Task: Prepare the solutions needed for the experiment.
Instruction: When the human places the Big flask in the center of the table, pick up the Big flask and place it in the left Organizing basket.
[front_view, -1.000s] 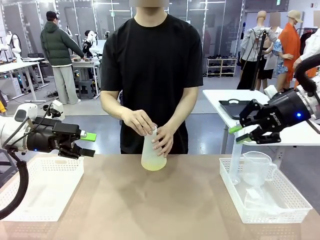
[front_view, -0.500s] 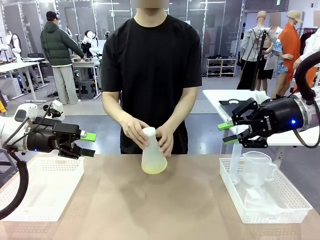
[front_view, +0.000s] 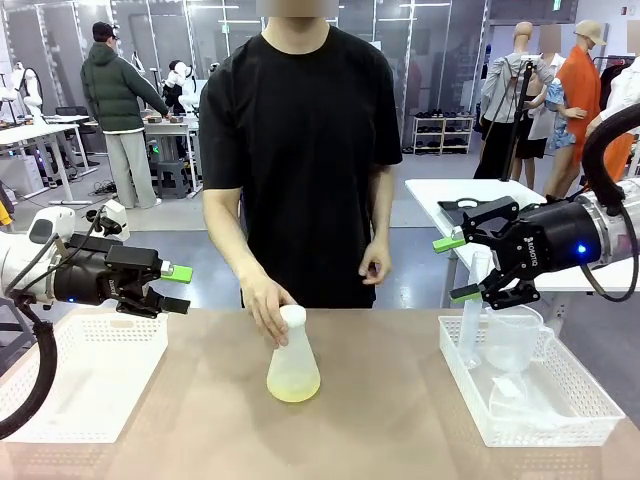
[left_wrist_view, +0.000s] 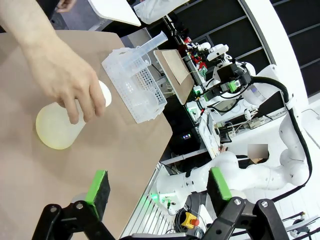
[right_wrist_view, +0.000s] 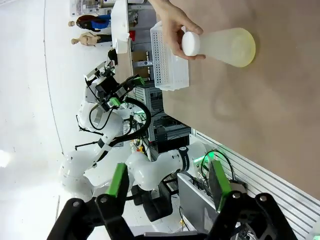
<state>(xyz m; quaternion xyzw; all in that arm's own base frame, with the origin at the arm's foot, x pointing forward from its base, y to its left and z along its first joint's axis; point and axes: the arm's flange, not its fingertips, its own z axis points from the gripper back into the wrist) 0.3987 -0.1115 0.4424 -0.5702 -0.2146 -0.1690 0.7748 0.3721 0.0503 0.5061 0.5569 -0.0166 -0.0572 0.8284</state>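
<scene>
- A smooth tan-brown bench (front_view: 400, 440) spans the foreground, its matte top showing soft shadows.
- Near its middle stands a translucent white plastic conical flask (front_view: 293, 362), upright. It is closed with a small white round cap (front_view: 292, 316), and a shallow layer of pale yellow-green liquid (front_view: 293, 387) lies at its base.
- A person in a black T-shirt stands at the far edge. One hand (front_view: 266, 306) touches the flask's neck, and the other hand (front_view: 375, 264) hangs clear of the bench.
- The left end effector (front_view: 180, 289) hovers over a white perforated plastic basket (front_view: 90, 385) at the bench's left end. Its green-padded fingers are spread and hold nothing.
- The right end effector (front_view: 457, 268) hangs above a second white perforated basket (front_view: 540, 430) at the right end, its fingers spread wide around nothing.
- That basket carries a clear plastic measuring jug (front_view: 512, 335) and a tall clear cylinder (front_view: 470, 322).
- Behind is an open workroom with a grey floor, glass partitions and white tables. A person in a green jacket (front_view: 115, 95) stands far left.
</scene>
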